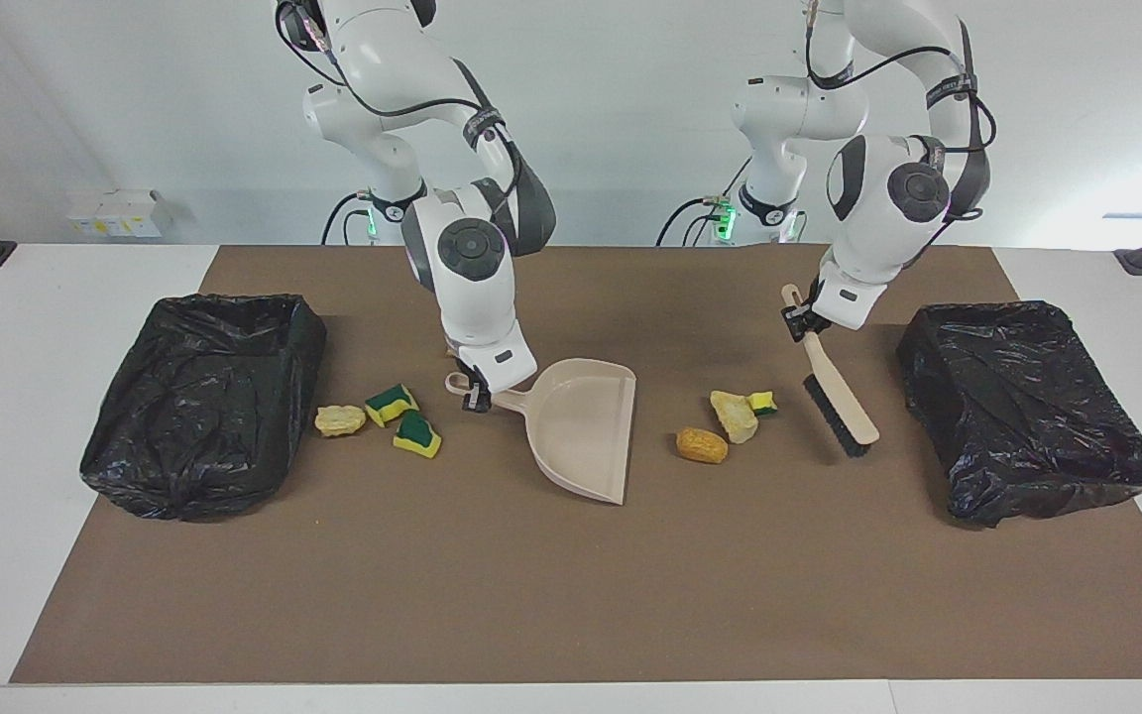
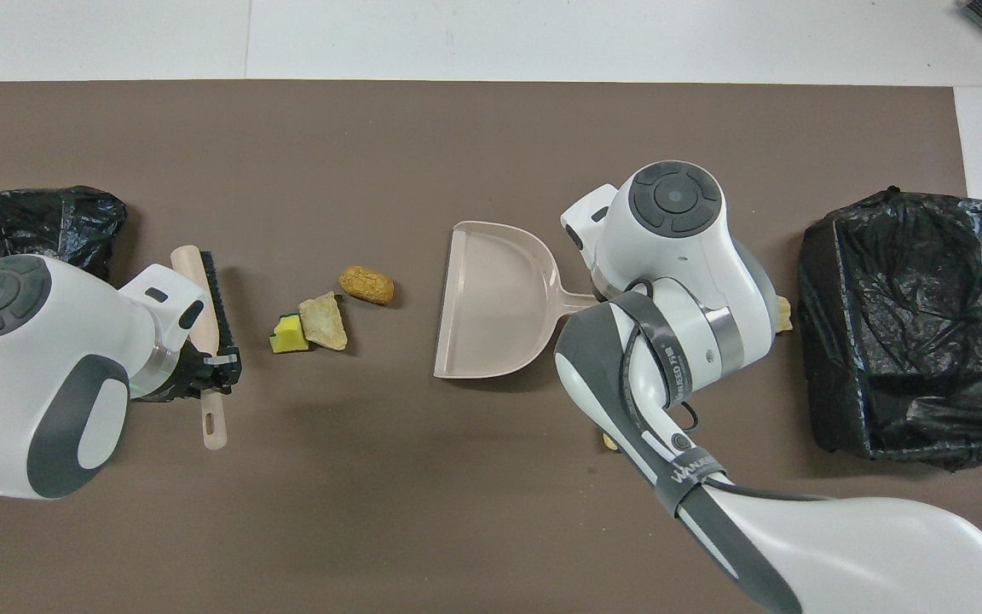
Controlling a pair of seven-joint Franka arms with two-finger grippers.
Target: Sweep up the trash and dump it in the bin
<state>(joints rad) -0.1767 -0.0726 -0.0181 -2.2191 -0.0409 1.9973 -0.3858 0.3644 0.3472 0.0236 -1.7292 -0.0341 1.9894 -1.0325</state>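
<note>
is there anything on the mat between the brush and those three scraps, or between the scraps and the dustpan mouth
Nothing visible. The brush, shut in the left gripper, has only bare mat between its bristles and the green-and-yellow sponge piece, tan chunk and orange-brown lump. From those to the dustpan, held by the right gripper, the mat is bare too.
</note>
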